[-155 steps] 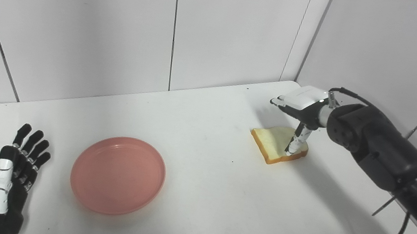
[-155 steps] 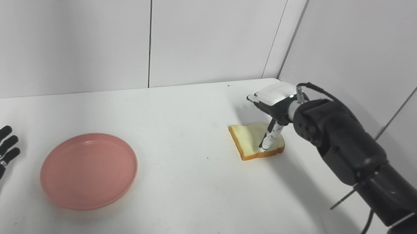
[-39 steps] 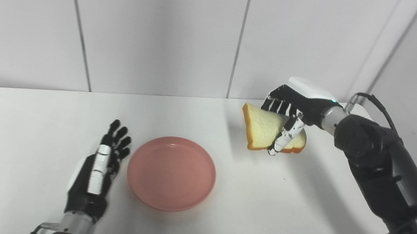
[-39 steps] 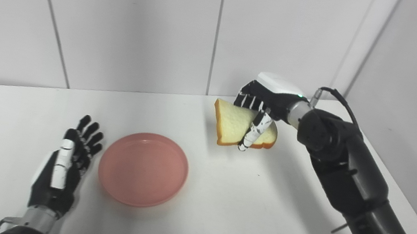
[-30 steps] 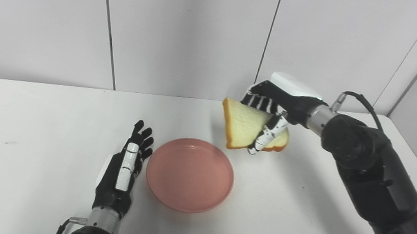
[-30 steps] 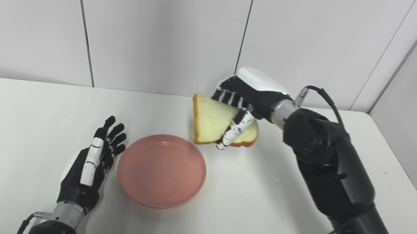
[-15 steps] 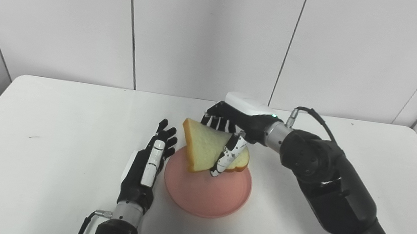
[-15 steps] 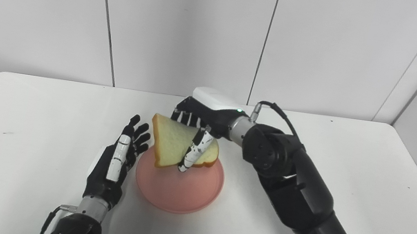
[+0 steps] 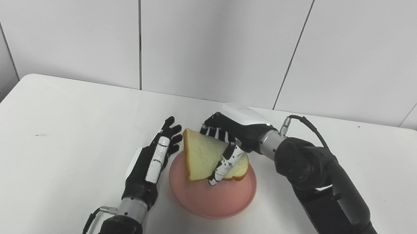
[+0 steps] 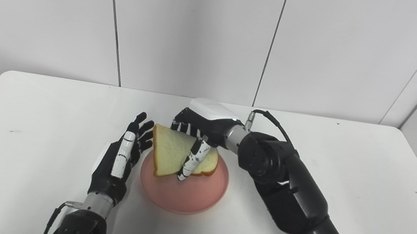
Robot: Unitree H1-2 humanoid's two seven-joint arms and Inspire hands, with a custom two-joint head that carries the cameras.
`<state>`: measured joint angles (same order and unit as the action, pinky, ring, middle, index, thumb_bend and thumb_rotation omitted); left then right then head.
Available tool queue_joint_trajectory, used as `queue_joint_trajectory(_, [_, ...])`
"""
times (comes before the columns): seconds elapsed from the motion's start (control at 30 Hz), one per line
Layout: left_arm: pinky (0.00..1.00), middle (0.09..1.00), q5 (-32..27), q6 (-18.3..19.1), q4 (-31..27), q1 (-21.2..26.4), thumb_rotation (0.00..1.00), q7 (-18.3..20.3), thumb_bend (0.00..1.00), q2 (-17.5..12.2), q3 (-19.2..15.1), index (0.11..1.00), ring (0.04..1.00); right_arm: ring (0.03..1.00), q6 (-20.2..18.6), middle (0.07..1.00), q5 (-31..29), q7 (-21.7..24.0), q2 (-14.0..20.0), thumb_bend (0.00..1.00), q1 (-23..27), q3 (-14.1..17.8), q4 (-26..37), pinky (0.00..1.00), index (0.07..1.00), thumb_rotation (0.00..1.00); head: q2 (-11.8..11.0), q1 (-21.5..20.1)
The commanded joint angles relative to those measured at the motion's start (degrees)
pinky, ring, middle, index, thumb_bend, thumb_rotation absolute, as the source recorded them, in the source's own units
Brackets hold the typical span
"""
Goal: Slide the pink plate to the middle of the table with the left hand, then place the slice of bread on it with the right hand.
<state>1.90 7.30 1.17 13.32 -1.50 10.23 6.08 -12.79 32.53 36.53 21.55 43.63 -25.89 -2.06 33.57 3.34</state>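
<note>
Now bread slice (image 9: 202, 155) pinched in right robot hand (image 9: 232, 137), over pink plate (image 9: 220, 201).

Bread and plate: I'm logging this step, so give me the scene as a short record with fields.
bread: slice of bread, tilted, held over the pink plate, not yet flat on it
plate: pink plate, near the middle of the white table
right hand: right hand shut on the slice, thumb across its top face
left hand: left hand open, fingers straight, edge-on beside the plate's left rim; contact unclear
step left: lay the bread down and release
</note>
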Motion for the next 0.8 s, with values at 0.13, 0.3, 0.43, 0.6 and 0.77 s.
queue_joint_trajectory(0.13, [0.92, 0.937, 0.13, -0.55, -2.79, 2.16, 1.0, 0.25, 0.67, 0.61, 0.61, 0.946, 0.918, 0.331, 2.52, 0.478, 0.65, -2.07, 0.72, 0.53, 1.29, 0.75, -1.26, 0.25, 0.488, 0.0, 0.53, -0.08])
queue_joint_trajectory(0.3, [0.92, 0.932, -0.66, -0.99, -2.84, 2.1, 1.0, -0.09, 0.67, 1.15, 0.07, 0.937, 0.915, 0.348, 4.06, 0.44, 0.2, -3.6, 0.41, 0.52, 0.47, 0.89, -3.24, 0.26, 0.504, 0.0, 0.76, -0.26])
queue_joint_trajectory(0.43, [0.92, 0.934, -0.85, -1.26, -2.77, 2.13, 1.0, 0.15, 0.67, 0.87, 0.13, 0.937, 0.918, 0.382, 5.23, 0.455, 0.22, -3.79, 0.02, 0.51, 0.27, 0.53, -5.2, 0.35, 0.536, 0.0, 0.85, -0.26])
queue_joint_trajectory(0.6, [0.93, 0.935, -1.0, -1.04, -2.99, 2.16, 1.0, 0.29, 0.67, 0.8, 0.08, 0.941, 0.92, 0.385, 6.31, 0.484, 0.92, -5.09, -0.64, 0.51, -0.1, -0.08, -7.58, 0.4, 0.547, 0.0, 1.07, -0.39])
queue_joint_trajectory(0.77, [0.93, 0.935, -0.88, -0.65, -3.44, 2.12, 1.0, 0.01, 0.66, 0.99, 0.01, 0.94, 0.919, 0.408, 6.4, 0.505, 1.97, -6.11, -1.51, 0.51, -0.58, -0.63, -8.99, 0.45, 0.518, 0.0, 1.09, -0.34])
